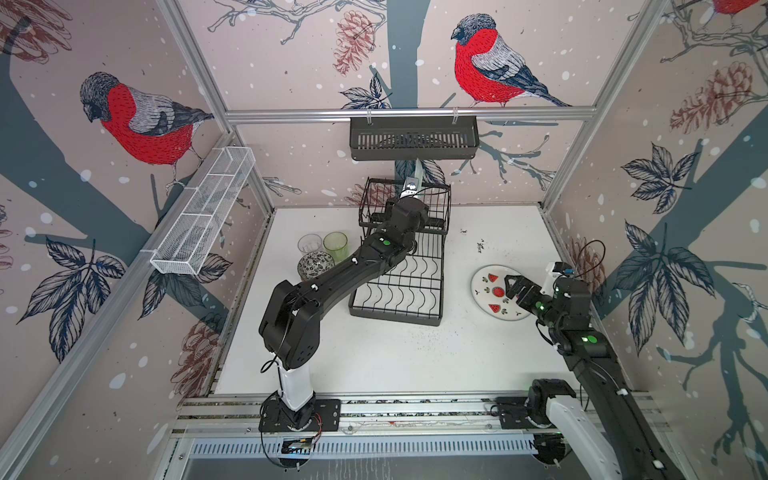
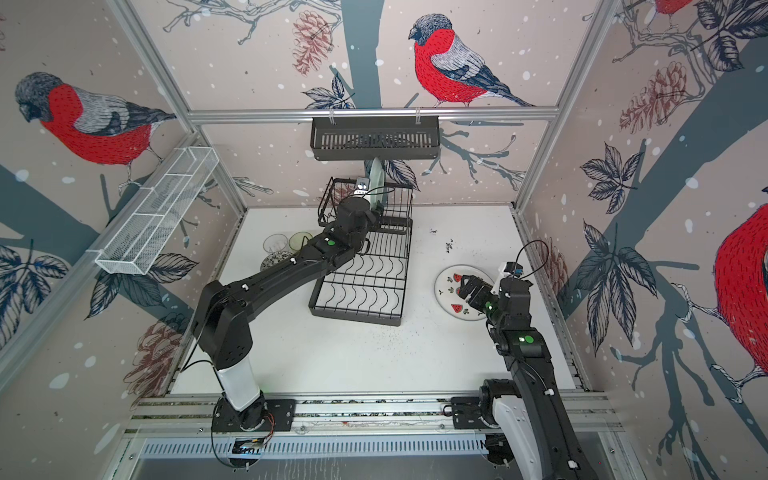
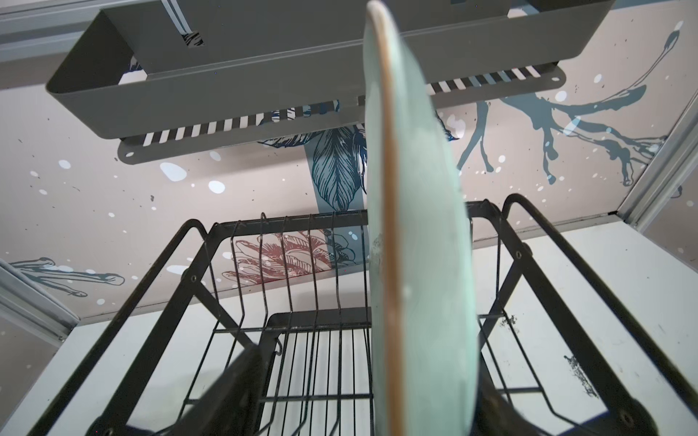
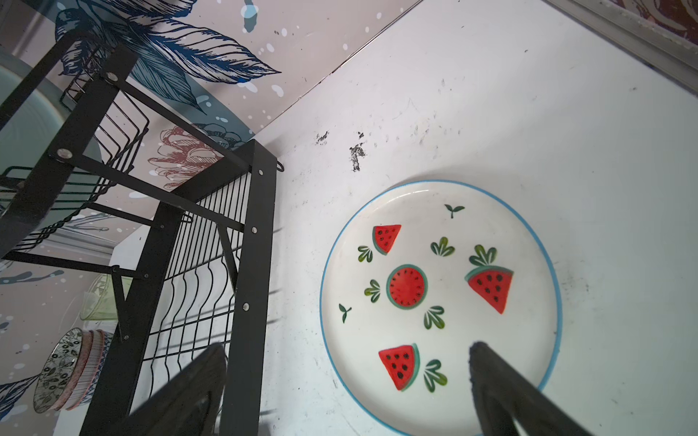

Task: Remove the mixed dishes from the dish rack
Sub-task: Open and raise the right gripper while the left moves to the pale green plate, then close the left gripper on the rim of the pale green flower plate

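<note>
A pale green plate (image 3: pixel 415 226) stands on edge in the upper level of the black dish rack (image 1: pixel 395 318). My left gripper (image 3: pixel 367 360) straddles its lower rim, open; one finger touches the plate and the other stands apart from it. In a top view the plate (image 2: pixel 377 178) rises behind the left wrist. On the table to the right lies a white watermelon plate (image 1: pixel 488 291), with my right gripper (image 4: pixel 348 346) open just above its near edge. Left of the rack stand a clear glass (image 1: pixel 310 243), a green ribbed glass (image 1: pixel 335 245) and stacked patterned bowls (image 1: pixel 316 265).
A slotted black shelf basket (image 1: pixel 413 139) hangs on the back rail, right above the green plate's top edge. A long white mesh basket (image 1: pixel 203 212) hangs on the left wall. The rack's lower level (image 2: pixel 365 286) shows bare wavy wires.
</note>
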Tool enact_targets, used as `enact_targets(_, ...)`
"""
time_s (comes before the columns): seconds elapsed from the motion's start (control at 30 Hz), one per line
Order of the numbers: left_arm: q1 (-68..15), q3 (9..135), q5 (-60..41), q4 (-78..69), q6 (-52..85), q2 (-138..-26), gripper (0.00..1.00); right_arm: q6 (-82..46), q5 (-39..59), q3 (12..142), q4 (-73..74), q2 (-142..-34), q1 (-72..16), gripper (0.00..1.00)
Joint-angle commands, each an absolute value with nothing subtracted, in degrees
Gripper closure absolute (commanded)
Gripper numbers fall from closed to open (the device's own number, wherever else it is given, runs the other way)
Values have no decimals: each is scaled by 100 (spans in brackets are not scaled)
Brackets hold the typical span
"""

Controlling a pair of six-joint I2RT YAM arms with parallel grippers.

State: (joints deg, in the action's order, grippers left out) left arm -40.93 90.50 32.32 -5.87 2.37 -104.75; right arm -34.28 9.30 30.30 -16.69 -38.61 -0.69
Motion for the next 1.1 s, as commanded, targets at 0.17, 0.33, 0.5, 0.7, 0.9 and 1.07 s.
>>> enact_targets(0.17, -4061, 9289, 3138, -1095, -181, -10674, 48, -3402, 723, 3059, -1775, -3777, -79, 0)
enact_targets(0.33, -4060, 9491, 3164, -1045, -359, -10784, 50, -3419, 703, 3050, -1776, -3775, -81, 1)
enact_targets(0.5, -4052, 9584, 3231, -1091, -530, -10826, 52, -3431, 703, 3044, -1740, -3779, -79, 1)
enact_targets(0.7, -3983, 9728, 3313, -1069, -700, -10966, 58, -3445, 712, 3041, -1756, -3780, -79, 0)
enact_targets(0.9, -3885, 9758, 2887, -993, -686, -10995, 58, -3470, 631, 3041, -1816, -3763, -79, 0)
enact_targets(1.07, -3885, 9731, 2778, -967, -609, -10919, 65, -3507, 640, 3041, -1811, -3757, -80, 1)
